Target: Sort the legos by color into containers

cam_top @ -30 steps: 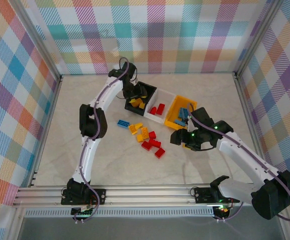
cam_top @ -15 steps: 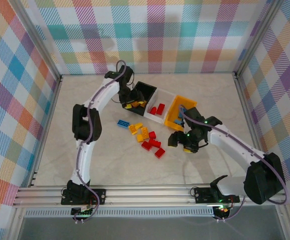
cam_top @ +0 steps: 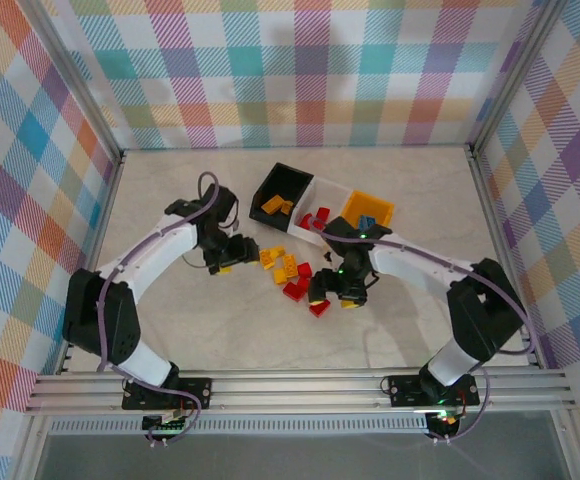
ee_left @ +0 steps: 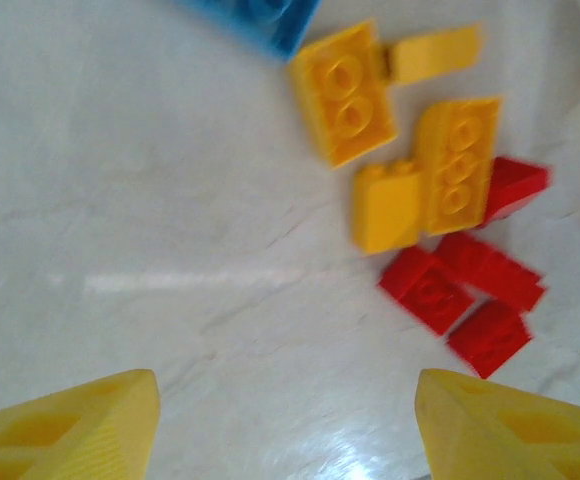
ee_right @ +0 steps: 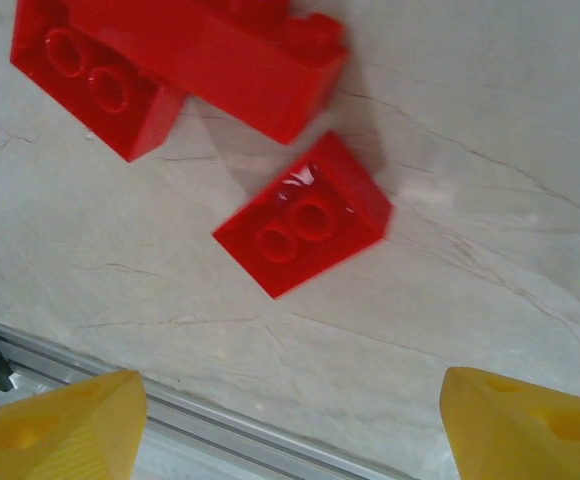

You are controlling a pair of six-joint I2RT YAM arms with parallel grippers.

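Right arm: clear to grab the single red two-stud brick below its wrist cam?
Probably yes. The right gripper is open and empty over the red brick, which lies flat with bare table around it; other red bricks crowd only one corner.

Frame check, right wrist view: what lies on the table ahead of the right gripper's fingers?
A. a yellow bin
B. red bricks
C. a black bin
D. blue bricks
B: red bricks lie on the table ahead of the right gripper, whose jaws stand apart with nothing between them.
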